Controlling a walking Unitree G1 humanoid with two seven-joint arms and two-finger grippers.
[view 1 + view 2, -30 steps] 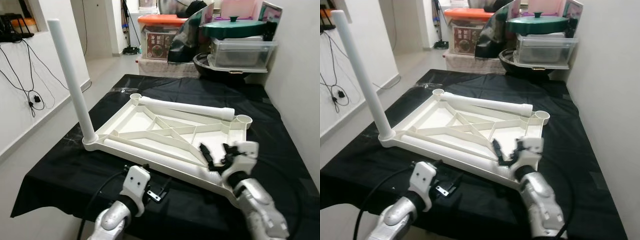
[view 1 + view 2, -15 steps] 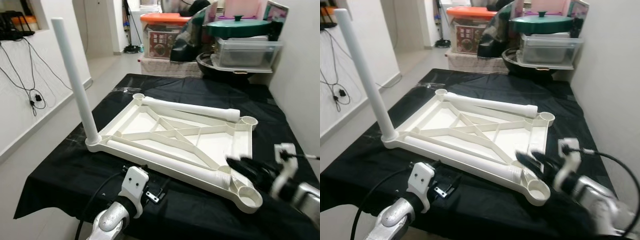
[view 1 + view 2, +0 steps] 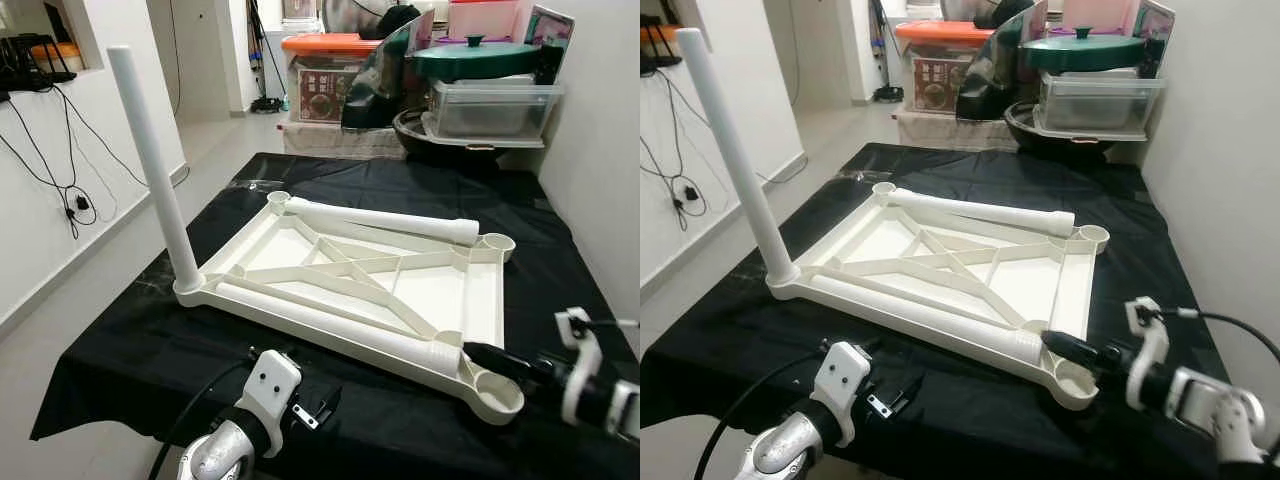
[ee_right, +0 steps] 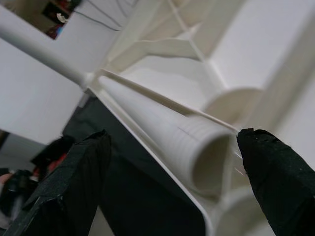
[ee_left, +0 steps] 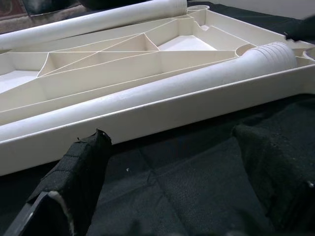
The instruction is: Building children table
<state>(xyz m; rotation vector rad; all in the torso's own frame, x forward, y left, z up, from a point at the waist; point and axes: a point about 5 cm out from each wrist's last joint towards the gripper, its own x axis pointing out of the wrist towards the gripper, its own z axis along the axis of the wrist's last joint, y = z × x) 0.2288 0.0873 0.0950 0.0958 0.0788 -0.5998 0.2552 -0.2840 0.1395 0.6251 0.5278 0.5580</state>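
Item: tabletop [image 3: 470, 300], white plastic, lay upside down on the black cloth [image 3: 130, 340], mid-frame in the eye views, ribs upward. One leg [image 3: 150, 165] stood already seated in the corner socket at the left of the frame. Second leg [image 3: 385, 218] lay loose along the far edge. Third leg [image 3: 330, 325] lay along the near edge, long axis running from middle left down to lower right, its ribbed open end close beside the empty near corner socket [image 3: 498, 393] at lower right.

Item: my right gripper [image 3: 500, 360], lower right of the frame, fingers spread wide and holding nothing. It pointed at the ribbed end of the near leg almost end-on; the right wrist view looked straight into the leg's open mouth [image 4: 209, 162], between the two pads. I judged this the nearer arm, and that the coming grasp would have to close across the leg's width, not along it.

Item: my left gripper [image 5: 172, 191], fingers open and empty, low over the cloth near the tabletop's near rim, facing the leg broadside.
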